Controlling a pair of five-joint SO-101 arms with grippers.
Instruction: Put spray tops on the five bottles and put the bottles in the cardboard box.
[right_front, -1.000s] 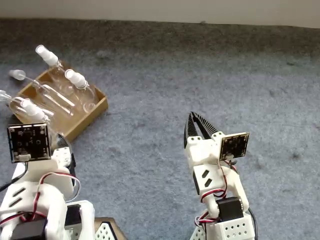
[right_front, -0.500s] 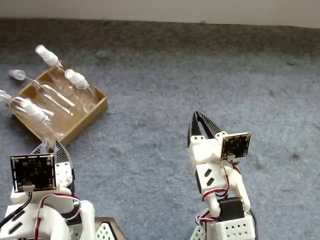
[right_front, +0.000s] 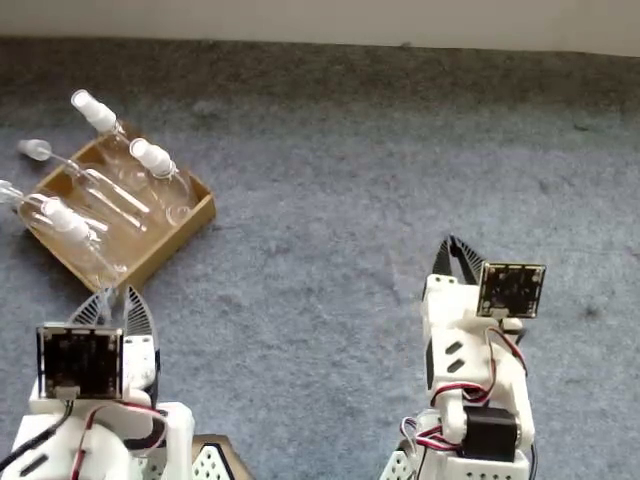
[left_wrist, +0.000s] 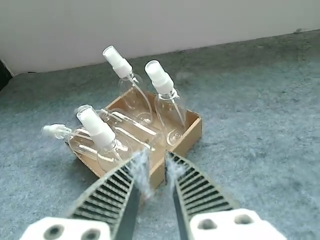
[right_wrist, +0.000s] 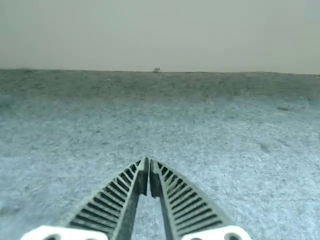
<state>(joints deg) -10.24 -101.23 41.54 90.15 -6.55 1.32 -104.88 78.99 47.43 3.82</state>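
Left claw narrowly parted, empty, near the cardboard box; right claw closed, empty

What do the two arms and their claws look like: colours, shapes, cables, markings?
The left arm and right arm have white plastic shells with slots and small round holes. The left claw and the right claw each have two black ribbed fingers tapering to points. A square black camera board sits on each wrist. Red, white and black cables loop past a black motor.
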